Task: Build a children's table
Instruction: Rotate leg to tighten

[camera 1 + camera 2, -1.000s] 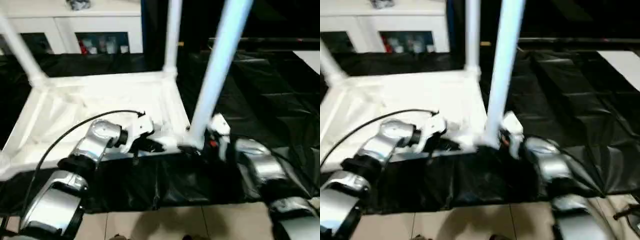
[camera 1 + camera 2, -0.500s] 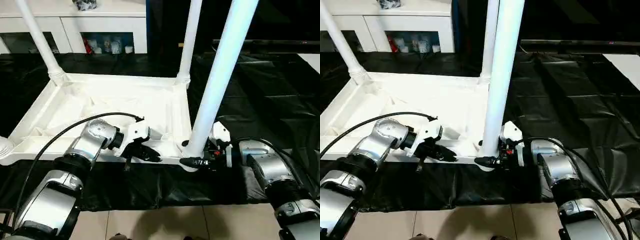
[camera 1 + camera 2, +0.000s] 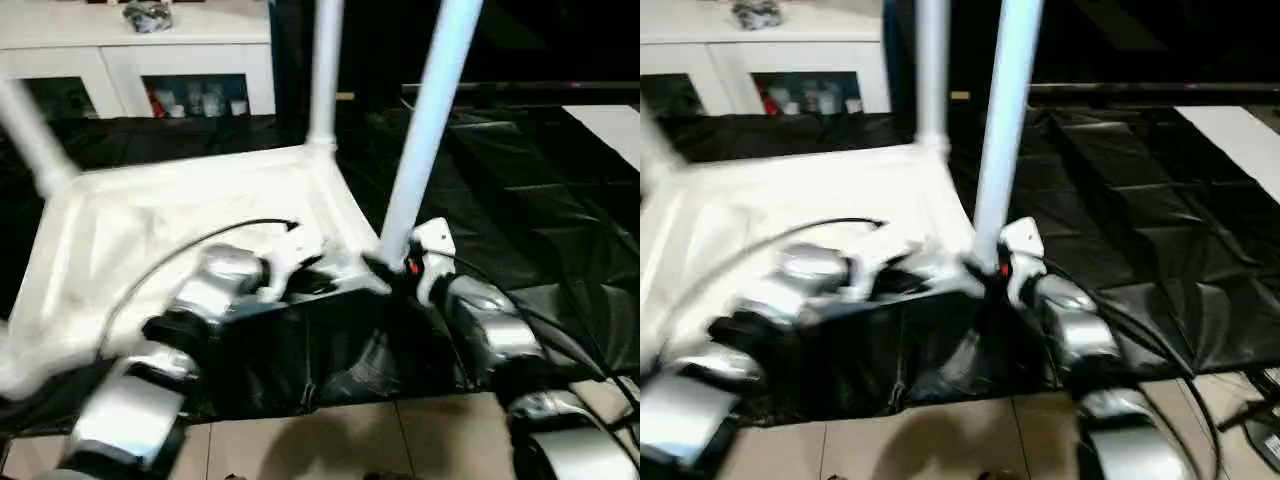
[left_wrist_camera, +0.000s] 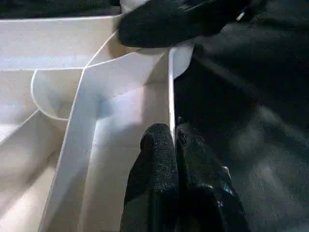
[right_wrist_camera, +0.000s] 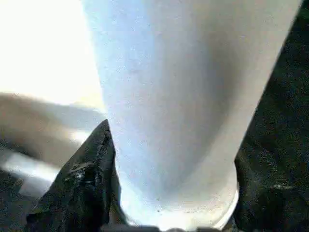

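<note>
Your left gripper (image 4: 175, 145) pinches the tabletop (image 3: 180, 200) rim at centre frame; your right gripper (image 5: 169, 193) clasps the near leg (image 3: 425, 120) at its base.

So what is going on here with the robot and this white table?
The robot is putting together a children's table that lies upside down on black sheeting. The left tool pinches the tabletop by its near rim wall. The right tool is clamped around the foot of the nearest leg at its corner socket. Two more legs already stand in the far corners, with a white cabinet behind.
</note>
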Motion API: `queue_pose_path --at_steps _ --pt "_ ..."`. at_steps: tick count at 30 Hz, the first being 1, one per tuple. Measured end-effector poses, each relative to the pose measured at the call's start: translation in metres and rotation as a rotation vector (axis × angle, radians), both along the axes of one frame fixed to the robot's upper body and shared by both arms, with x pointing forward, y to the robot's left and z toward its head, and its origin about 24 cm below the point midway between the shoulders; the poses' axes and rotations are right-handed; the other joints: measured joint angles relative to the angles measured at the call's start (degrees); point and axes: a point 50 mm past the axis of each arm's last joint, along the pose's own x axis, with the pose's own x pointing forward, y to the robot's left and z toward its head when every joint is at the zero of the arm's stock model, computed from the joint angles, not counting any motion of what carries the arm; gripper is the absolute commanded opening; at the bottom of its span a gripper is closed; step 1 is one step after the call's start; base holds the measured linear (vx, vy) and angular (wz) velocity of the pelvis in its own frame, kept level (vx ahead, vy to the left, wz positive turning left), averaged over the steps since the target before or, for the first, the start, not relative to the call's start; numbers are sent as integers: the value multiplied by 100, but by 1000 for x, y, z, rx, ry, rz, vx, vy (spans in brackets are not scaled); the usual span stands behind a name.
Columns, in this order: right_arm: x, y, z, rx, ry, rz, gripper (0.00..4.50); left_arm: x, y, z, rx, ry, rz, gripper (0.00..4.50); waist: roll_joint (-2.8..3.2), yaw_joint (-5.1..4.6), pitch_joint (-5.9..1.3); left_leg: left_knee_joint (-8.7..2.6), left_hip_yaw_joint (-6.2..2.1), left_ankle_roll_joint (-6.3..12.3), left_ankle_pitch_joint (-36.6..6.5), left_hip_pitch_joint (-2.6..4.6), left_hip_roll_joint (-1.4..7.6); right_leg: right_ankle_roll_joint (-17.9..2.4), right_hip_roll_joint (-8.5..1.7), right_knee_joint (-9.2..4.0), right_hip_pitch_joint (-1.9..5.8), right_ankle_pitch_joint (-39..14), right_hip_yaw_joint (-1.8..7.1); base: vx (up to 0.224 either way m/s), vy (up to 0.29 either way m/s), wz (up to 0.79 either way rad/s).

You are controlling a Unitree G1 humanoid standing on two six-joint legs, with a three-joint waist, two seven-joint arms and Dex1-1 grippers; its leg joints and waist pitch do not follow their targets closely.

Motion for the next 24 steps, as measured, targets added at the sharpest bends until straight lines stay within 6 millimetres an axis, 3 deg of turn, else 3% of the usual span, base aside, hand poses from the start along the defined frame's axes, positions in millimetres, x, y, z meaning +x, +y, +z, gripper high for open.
queue_pose_path --at_steps 4,7,13,19,22,24 --pt "3 6 -1 2 -17 -113 272 1 -7 0 -1 -9 31 0 6 -44 -4 -7 1 1 -1 -1 -4 0 0 0 4 0 2 0 0 0" --pt "4 8 -1 5 -24 -139 341 2 -9 0 2 -18 35 0 8 -44 -5 -13 3 1 -1 -2 -4 0 1 2 4 0 1 0 0 0" --pt "7 8 1 -10 -40 -109 389 1 -11 2 6 -37 5 0 7 -21 -4 -18 3 2 -1 -22 -1 -2 1 3 1 1 3 0 0 0" --pt "-1 0 3 -53 -74 104 394 -2 6 4 -4 -32 -69 0 4 -15 -2 -46 3 1 -1 -56 1 -13 3 33 -30 8 1 0 0 0" --pt "-7 -7 6 -58 -88 241 394 -5 13 7 5 -25 -129 0 5 38 -2 -54 3 2 -1 -84 9 -10 8 34 -49 6 -6 0 0 0" --pt "-18 -14 8 -63 -75 401 394 -8 21 7 3 -7 -184 0 5 126 -2 -52 10 3 0 -92 28 -11 13 37 -64 6 -6 0 0 0"
